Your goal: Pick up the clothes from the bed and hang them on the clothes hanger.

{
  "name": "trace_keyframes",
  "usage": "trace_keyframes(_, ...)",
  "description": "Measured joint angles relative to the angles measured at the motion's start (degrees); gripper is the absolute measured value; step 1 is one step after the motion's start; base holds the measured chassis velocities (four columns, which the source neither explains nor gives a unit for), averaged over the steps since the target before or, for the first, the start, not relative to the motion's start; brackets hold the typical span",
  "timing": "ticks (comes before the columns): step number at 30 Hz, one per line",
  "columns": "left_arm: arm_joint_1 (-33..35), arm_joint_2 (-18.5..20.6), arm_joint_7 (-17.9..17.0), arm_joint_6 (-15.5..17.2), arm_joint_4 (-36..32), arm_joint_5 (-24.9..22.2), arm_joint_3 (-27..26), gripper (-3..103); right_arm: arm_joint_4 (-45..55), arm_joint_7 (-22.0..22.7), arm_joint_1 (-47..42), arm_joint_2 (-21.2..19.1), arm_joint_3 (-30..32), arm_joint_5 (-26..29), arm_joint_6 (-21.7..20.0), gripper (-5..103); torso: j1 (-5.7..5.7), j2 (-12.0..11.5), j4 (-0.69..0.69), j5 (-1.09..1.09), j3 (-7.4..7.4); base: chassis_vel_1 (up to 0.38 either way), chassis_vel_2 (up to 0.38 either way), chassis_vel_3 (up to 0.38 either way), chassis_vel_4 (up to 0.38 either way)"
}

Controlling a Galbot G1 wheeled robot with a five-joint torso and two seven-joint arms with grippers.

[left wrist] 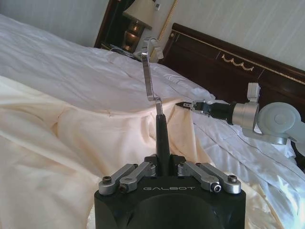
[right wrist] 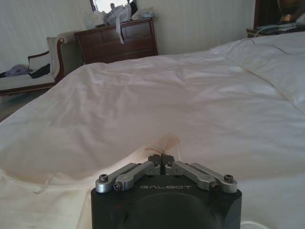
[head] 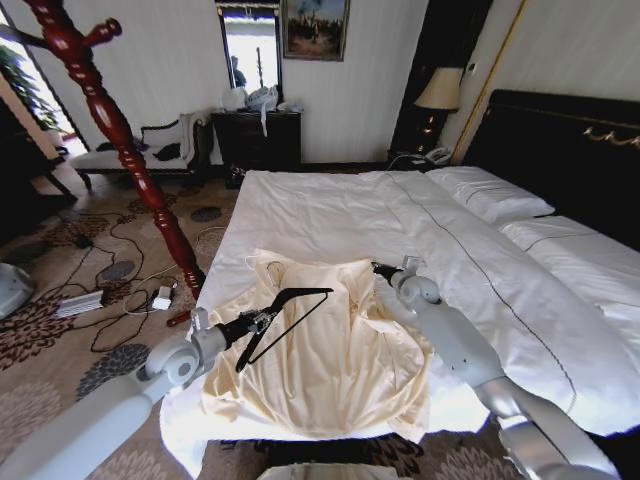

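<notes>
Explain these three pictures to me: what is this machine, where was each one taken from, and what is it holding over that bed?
It is a wheeled robot with two arms. The wide picture comes from a camera on its head; the other two come from cameras on its wrists, looking along each arm.

On the bed lies a cream shirt. The left gripper has its jaws shut on a black clothes hanger, held above the shirt. The right gripper is at the shirt's collar edge, jaws shut, seemingly pinching fabric. A red wooden coat stand is beside the bed.
</notes>
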Motion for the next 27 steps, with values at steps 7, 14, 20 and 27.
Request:
trace_keyframes(7, -4.64, -0.95, 1.32, 0.31, 2.44, -0.74, 4.14, 14, 3.39, -0.53, -0.67, -1.44, -0.53, -0.86, 0.41, 0, 0.0, 0.0, -0.03, 0.0, 0.0, 0.0, 0.0, 0.0, 0.0)
trace_keyframes(14, -6.9, -1.25, 4.99, 0.55, 5.54, -2.24, 5.98, 14, 8.68, -0.04, -2.0, -3.13, -0.24, 0.38, -0.15, 0, 0.0, 0.0, -0.01, 0.0, 0.0, 0.0, 0.0, 0.0, 0.0)
trace_keyframes(20, -9.32, -2.47, 5.93, 0.63, 7.53, -2.04, 8.13, 14, 12.67, 0.51, -2.13, -4.1, -0.1, 2.43, -0.95, 0, 0.0, 0.0, -0.02, -0.01, 0.0, 0.0, 0.0, 0.0, 0.0)
trace_keyframes(27, -12.32, -3.28, 6.74, 0.72, 7.96, -1.85, 11.98, 14, 16.32, 1.01, -1.88, -5.22, -0.06, 4.37, -1.7, 0, 0.0, 0.0, -0.02, 0.0, 0.0, 0.0, 0.0, 0.0, 0.0)
